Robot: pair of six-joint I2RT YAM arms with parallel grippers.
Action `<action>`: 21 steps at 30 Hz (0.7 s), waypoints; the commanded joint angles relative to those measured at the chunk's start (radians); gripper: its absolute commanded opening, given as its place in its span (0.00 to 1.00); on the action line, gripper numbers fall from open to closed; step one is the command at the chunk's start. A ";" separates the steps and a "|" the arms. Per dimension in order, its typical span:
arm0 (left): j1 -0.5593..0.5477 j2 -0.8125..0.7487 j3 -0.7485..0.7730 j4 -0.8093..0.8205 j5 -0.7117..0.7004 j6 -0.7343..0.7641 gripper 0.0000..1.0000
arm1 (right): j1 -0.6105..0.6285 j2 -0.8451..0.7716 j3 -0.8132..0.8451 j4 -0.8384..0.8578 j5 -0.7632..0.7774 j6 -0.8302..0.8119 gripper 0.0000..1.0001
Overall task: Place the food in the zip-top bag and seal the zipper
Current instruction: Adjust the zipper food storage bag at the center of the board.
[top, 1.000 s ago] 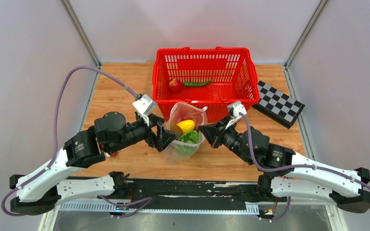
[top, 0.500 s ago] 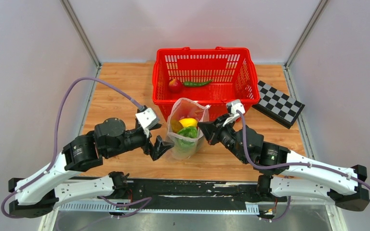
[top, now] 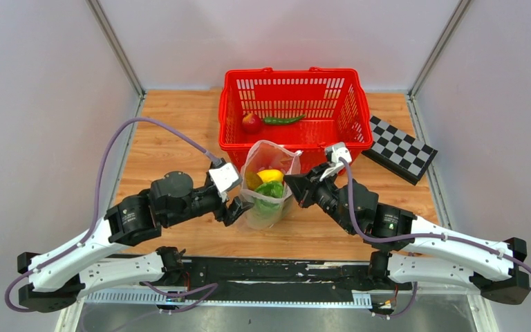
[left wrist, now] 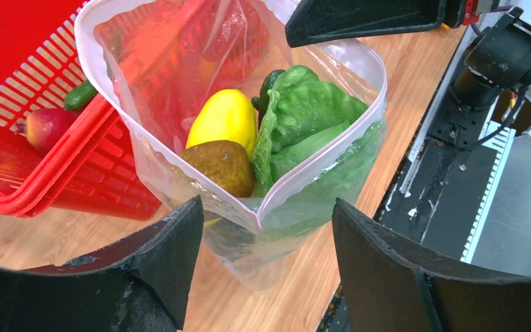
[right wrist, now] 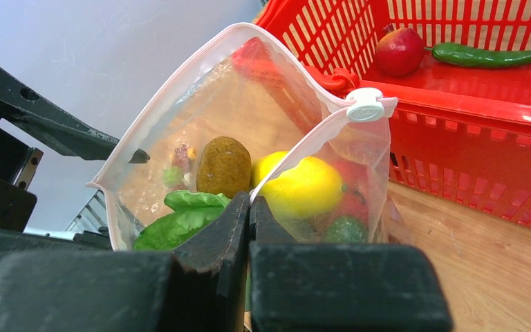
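Note:
The clear zip-top bag (top: 265,197) stands open on the table in front of the red basket (top: 346,104). It holds a yellow lemon (top: 271,176), pale-green lettuce (top: 270,191) and a brown oval piece (top: 252,182). My right gripper (top: 292,185) is shut on the bag's right rim (right wrist: 287,162), just below the white zipper slider (right wrist: 364,105). My left gripper (top: 239,207) is open at the bag's left lower side. In the left wrist view the bag's near corner (left wrist: 259,220) lies between its open fingers (left wrist: 169,252), not touching them. A red apple (top: 252,122) and a green chili (top: 283,120) lie in the basket.
A black-and-white checkerboard (top: 399,149) lies to the right of the basket. Grey walls close in both sides of the wooden table (top: 173,138). The black base rail (top: 269,273) runs along the near edge.
My left gripper moved a little lower beside the bag's left side. My right gripper has barely moved, and the bag stands much as before.

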 commanded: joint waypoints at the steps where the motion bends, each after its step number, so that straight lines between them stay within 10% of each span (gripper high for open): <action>1: -0.001 -0.010 -0.025 0.122 -0.034 0.056 0.71 | -0.006 -0.003 0.045 0.033 -0.014 -0.016 0.00; 14: -0.002 -0.052 -0.062 0.182 -0.049 0.042 0.01 | -0.013 -0.021 0.043 0.032 -0.034 -0.036 0.00; 21: 0.000 -0.110 -0.082 0.219 -0.059 0.042 0.00 | -0.019 -0.039 0.047 0.015 -0.044 -0.072 0.09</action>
